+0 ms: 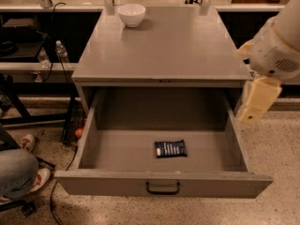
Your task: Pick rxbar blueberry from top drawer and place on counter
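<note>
1. Camera view, cabinet: the top drawer (117,184) is shown pulled out. The snack bar (170,148) is seen lying flat on the drawer floor, towards the front and slightly right of centre, apart from every wall.
2. Camera view, counter (168,46): a white bowl (131,14) is set at the back left corner.
3. Camera view, gripper (257,102): it is held at the right side of the drawer, above the right wall (234,135) and well apart from the bar. No object is seen in it; it is fully opened.
4. Risks, as judged: the right wall could be struck on descent, since the gripper is hung close beside it. The flat wrapper could be pushed along the floor rather than gripped, since little edge is offered.
</note>
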You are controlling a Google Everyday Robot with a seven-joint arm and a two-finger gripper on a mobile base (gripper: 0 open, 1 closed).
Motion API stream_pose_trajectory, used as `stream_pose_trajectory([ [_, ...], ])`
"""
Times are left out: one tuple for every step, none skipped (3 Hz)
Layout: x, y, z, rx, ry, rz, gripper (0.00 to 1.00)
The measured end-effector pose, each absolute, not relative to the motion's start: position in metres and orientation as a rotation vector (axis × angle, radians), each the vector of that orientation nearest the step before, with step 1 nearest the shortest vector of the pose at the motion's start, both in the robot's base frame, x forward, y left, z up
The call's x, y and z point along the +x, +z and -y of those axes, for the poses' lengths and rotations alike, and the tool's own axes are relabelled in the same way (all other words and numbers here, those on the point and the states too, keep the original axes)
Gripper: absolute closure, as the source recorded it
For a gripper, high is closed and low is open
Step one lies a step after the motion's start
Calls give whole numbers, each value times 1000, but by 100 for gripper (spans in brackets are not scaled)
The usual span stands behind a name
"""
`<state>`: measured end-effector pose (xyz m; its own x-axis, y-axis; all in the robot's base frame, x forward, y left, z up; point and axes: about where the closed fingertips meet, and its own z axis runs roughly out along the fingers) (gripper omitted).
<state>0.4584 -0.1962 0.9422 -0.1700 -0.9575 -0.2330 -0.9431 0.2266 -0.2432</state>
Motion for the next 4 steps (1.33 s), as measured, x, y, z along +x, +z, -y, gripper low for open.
stream_pose_trajectory([
  [483,886,176,-1789,129,-2128,0],
  [504,846,151,-1746,279,-2067,0],
  [511,817,127,-1725,349,-2027,0],
  [512,814,124,-1722,349,-2024,0],
])
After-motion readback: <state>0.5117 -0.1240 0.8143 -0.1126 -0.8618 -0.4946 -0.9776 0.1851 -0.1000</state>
